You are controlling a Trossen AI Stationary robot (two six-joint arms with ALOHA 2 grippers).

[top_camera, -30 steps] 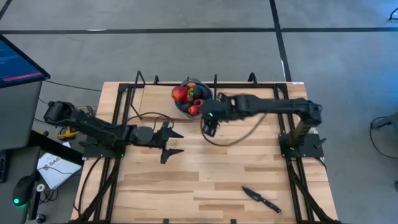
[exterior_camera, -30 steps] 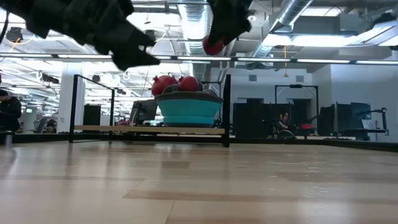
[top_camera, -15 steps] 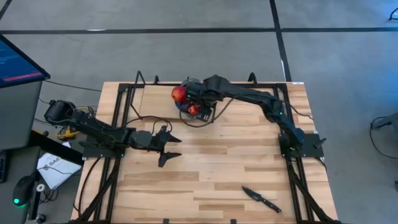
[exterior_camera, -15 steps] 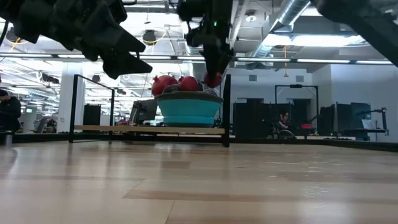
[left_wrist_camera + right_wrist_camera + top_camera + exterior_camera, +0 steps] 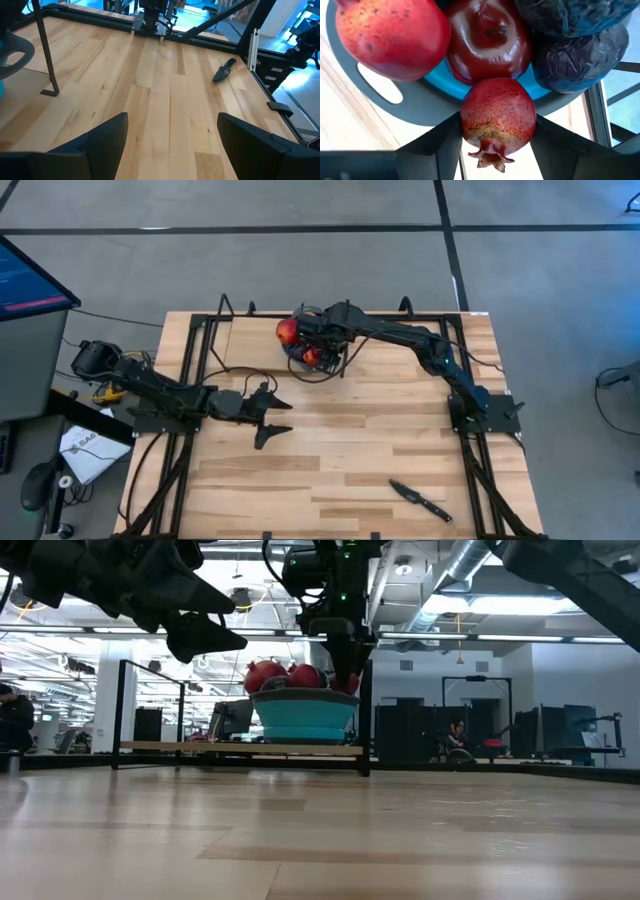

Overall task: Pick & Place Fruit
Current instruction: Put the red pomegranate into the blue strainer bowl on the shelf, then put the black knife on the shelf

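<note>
The right gripper point(image 5: 495, 145) is clamping a red fruit point(image 5: 498, 120), apparently just above the bowl point(image 5: 300, 352) at upper centre, having lowered slightly; the left gripper point(image 5: 170, 135) is hanging open.

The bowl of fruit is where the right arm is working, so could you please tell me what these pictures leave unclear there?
- High view: the right pincer covers much of the blue bowl; fruit count unclear.
- Low view: bowl's rim hides the lower fruit.
- Right wrist view: the held pomegranate hides whether it touches the rim.
- Left wrist view: the knife, bare table and just the bowl's edge; the open left pincer waits.
</note>
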